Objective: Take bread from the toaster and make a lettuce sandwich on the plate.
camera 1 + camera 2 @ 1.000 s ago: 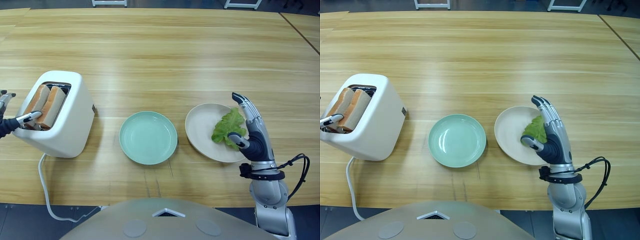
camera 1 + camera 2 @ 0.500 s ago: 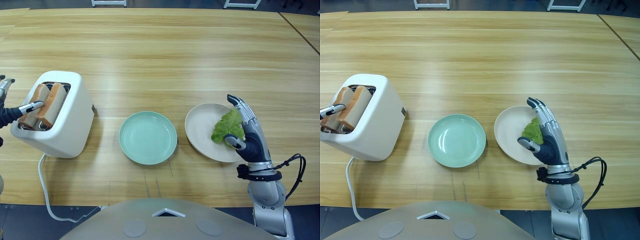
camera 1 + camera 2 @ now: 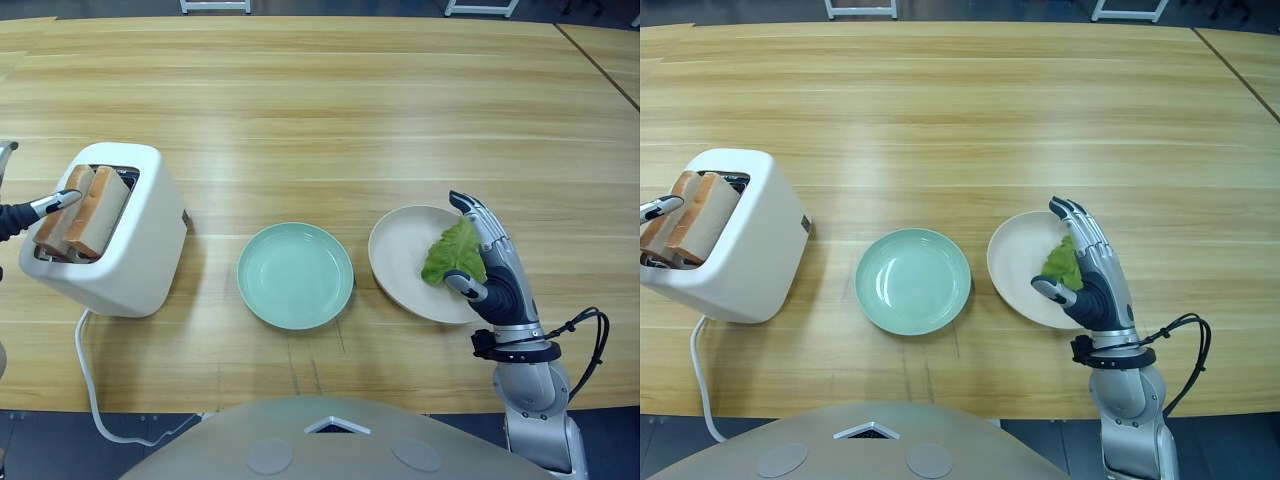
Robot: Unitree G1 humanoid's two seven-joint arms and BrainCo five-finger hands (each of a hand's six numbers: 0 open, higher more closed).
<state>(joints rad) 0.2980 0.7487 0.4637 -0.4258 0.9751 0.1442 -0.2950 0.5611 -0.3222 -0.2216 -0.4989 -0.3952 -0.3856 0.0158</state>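
Left eye view: right robot hand (image 3: pixel 495 280) is open beside the lettuce (image 3: pixel 453 253) on the beige plate (image 3: pixel 400 255), presumably for transfer; left robot hand (image 3: pixel 25 210) meets the bread (image 3: pixel 90 210) in the toaster (image 3: pixel 140 255) for extraction, grip state undeterminable.

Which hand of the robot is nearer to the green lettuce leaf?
Right. The right hand is beside the green lettuce leaf over the beige plate; the left hand is far off at the white toaster.

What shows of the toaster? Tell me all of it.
The toaster is a glossy white box with rounded corners, on the left of the wooden table, left of the green plate. Two bread slices stand in its top slots. A white cord trails from its near side. The left hand touches the outer slice.
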